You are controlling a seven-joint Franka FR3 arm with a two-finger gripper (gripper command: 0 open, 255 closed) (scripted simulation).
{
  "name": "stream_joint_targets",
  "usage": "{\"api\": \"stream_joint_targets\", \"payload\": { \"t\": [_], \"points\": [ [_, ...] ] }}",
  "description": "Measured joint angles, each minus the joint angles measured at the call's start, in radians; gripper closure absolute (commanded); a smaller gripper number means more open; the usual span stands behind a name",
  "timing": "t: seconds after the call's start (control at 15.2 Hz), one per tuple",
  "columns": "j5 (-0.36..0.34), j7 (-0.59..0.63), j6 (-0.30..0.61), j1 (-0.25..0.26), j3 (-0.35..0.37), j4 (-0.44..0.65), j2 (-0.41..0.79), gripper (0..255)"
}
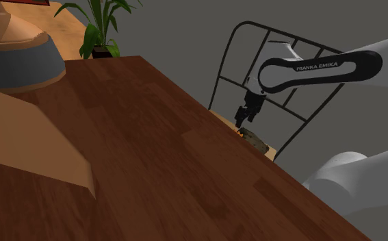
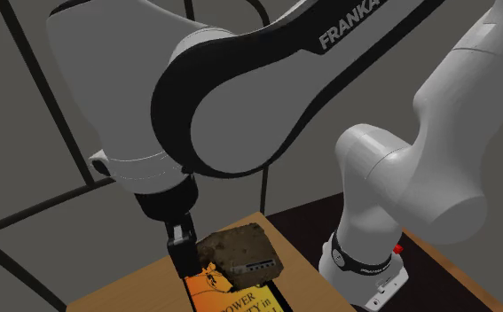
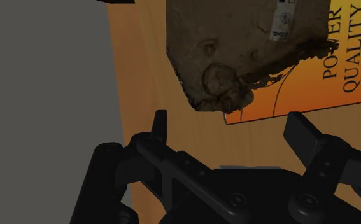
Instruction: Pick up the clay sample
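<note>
The clay sample (image 3: pixel 236 51) is a rough brown lump with a small white label. It lies partly on an orange book (image 3: pixel 328 73), which rests on a light wooden board (image 3: pixel 141 70). My gripper (image 3: pixel 231 130) hovers just short of the lump's rounded end, open, its black fingers (image 3: pixel 160 126) apart with nothing between them. In the second exterior view the gripper (image 2: pixel 182 257) hangs beside the clay sample (image 2: pixel 238 252), close to the board's edge. From the shoulder view, the gripper (image 1: pixel 241 123) is just above the clay sample (image 1: pixel 255 140), past the dark table's far edge.
A dark wooden tabletop (image 1: pixel 151 157) spans the shoulder view, with large tan and grey shapes (image 1: pixel 21 61) at its left. A black wire chair back (image 1: pixel 281 41) rises behind the board. A potted plant (image 1: pixel 102 27) stands beyond. The arm's base (image 2: pixel 365 257) is right of the board.
</note>
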Motion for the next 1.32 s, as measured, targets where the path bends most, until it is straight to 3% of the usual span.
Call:
{"api": "stream_joint_targets", "payload": {
  "t": [0.33,0.4,1.06,1.32],
  "points": [
    [0.0,-0.001,0.075,-0.001,-0.002,-0.041,0.036,0],
    [0.0,-0.001,0.082,0.0,-0.002,-0.043,0.04,255],
    [0.0,-0.001,0.09,-0.001,-0.002,-0.046,0.045,255],
    [0.0,0.0,0.044,0.0,-0.001,-0.022,0.022,255]
  ]
}}
